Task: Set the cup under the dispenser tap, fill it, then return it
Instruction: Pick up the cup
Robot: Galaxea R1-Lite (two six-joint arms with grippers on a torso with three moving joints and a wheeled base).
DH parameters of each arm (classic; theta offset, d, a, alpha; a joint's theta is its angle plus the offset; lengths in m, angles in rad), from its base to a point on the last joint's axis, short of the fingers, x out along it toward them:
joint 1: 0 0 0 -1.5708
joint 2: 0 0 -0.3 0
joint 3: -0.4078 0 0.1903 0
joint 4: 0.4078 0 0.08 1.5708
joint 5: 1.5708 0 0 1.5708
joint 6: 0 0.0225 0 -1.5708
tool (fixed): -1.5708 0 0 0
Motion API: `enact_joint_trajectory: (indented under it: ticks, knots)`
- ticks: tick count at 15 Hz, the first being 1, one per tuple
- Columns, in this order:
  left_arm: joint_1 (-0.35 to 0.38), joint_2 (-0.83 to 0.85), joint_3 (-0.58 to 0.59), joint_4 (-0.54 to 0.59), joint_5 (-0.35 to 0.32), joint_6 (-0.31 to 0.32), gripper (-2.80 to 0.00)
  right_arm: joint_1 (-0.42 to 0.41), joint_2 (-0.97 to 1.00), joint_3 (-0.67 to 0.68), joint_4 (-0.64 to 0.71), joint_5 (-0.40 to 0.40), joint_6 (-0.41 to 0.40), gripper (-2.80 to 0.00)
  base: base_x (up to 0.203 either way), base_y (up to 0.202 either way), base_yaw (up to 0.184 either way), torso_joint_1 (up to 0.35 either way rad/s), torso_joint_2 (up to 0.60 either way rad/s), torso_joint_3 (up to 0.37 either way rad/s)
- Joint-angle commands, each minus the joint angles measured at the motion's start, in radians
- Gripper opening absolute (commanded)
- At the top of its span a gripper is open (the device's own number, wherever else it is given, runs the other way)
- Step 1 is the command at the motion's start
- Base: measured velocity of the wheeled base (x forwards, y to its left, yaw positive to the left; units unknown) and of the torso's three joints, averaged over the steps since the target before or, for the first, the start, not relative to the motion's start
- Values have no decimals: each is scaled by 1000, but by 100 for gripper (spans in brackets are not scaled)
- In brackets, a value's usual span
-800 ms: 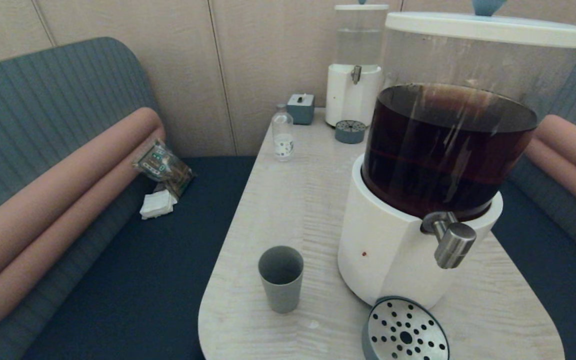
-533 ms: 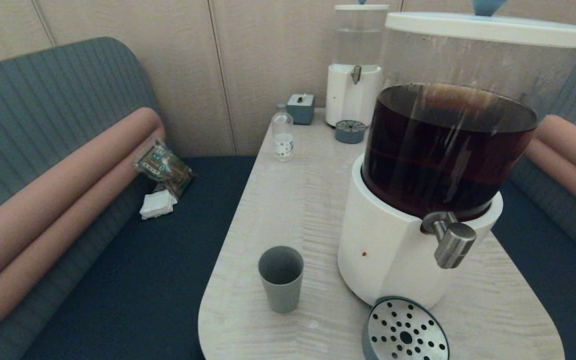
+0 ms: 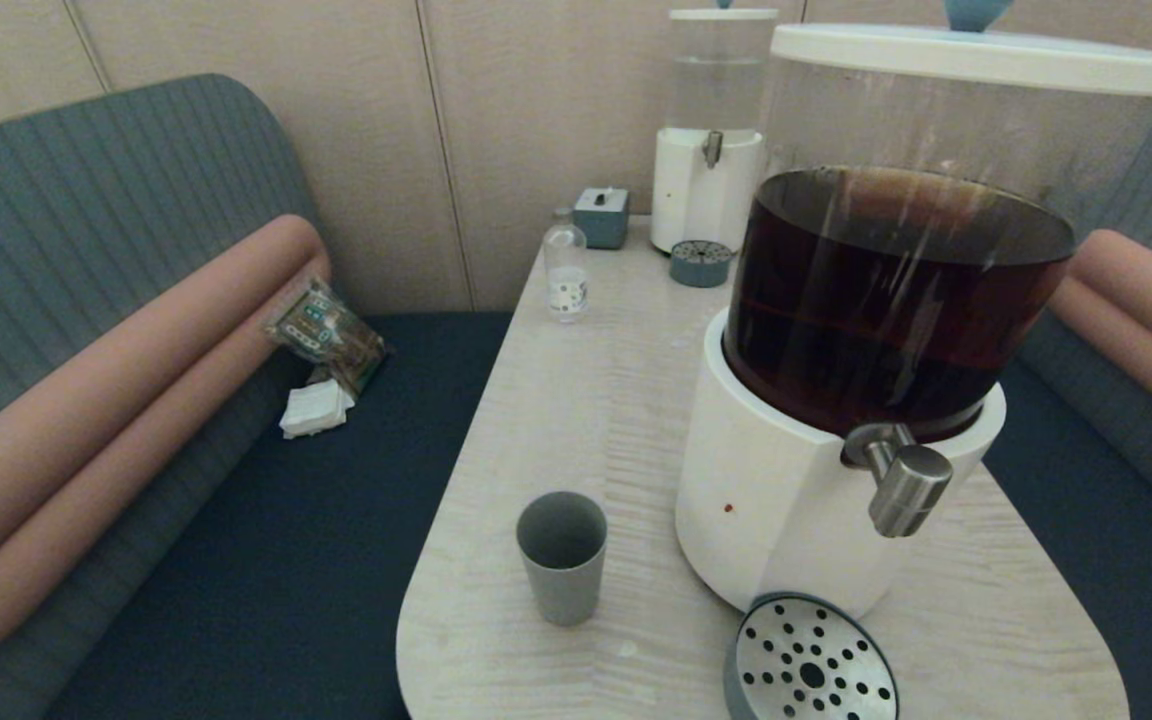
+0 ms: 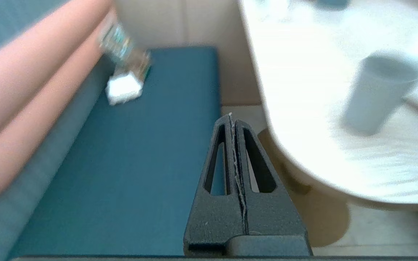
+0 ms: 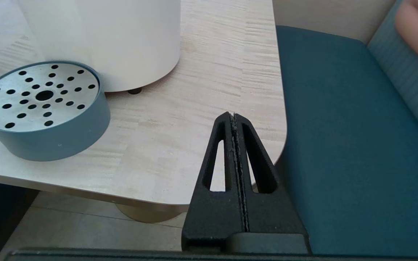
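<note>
The grey-green cup stands upright and empty on the pale wood table, left of the large white-based dispenser holding dark brown liquid. Its brushed-steel tap juts out over a round perforated drip tray. Neither gripper appears in the head view. My left gripper is shut and empty, low beside the table's near left edge, with the cup ahead on the tabletop. My right gripper is shut and empty near the table's near right corner, the drip tray off to its side.
A smaller dispenser with clear liquid, its own small drip tray, a clear plastic bottle and a grey box stand at the table's far end. Blue bench seats flank the table; a snack packet and tissues lie on the left one.
</note>
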Motion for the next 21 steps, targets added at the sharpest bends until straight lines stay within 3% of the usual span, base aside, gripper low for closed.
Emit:
enact_joint_trajectory:
  ticks: [1, 3, 7, 10, 12, 20, 21]
  knots:
    - [0, 27, -121, 74, -26, -3, -280, 0, -2, 9, 0, 0, -1, -280, 0, 0, 0, 0, 0, 0]
    - [0, 119, -201, 105, -64, -24, -280, 0, -2, 9, 1, 0, -1, -280, 0, 0, 0, 0, 0, 0]
    - [-7, 273, -237, -39, -94, -42, -280, 0, -2, 9, 0, 0, -1, -280, 0, 0, 0, 0, 0, 0]
    - [-9, 316, -243, -56, -206, -62, -280, 0, -2, 9, 0, 0, -1, -280, 0, 0, 0, 0, 0, 0]
    - [-9, 369, -246, -91, -226, -64, -280, 0, -2, 9, -2, 0, -2, -280, 0, 0, 0, 0, 0, 0]
    - [-9, 774, -224, -470, -409, -105, -280, 0, -2, 9, -2, 0, -5, -280, 0, 0, 0, 0, 0, 0]
    - [-9, 817, -214, -517, -424, -106, 0, 0, -2, 9, -2, 1, -5, -280, 0, 0, 0, 0, 0, 0]
